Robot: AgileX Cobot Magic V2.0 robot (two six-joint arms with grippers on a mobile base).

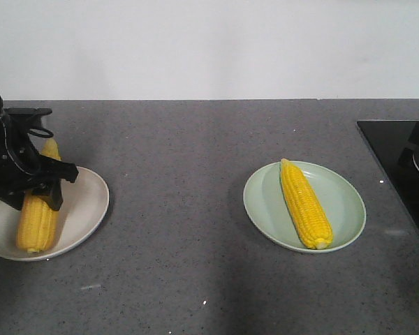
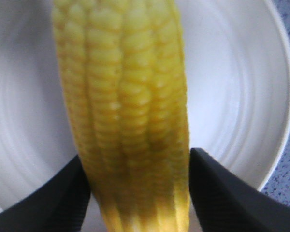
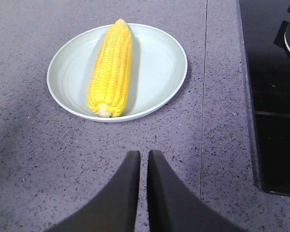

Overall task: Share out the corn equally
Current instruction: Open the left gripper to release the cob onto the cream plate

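Observation:
One corn cob (image 1: 35,223) is held tilted over the white plate (image 1: 84,202) at the left, tip pointing away. My left gripper (image 1: 42,199) is down over its middle. In the left wrist view the black fingers (image 2: 222,193) press against both sides of this corn (image 2: 125,96) above the white plate (image 2: 232,96), so the gripper is shut on it. A second corn cob (image 1: 305,204) lies alone on the pale green plate (image 1: 346,202) at the right. My right gripper (image 3: 143,157) hangs shut and empty above the counter, short of the green plate (image 3: 159,67) and its corn (image 3: 112,67).
A black glass stove top (image 1: 401,160) with a burner fills the right edge of the grey speckled counter (image 1: 195,174). The stove top (image 3: 275,96) lies just right of the green plate. A white wall closes off the back.

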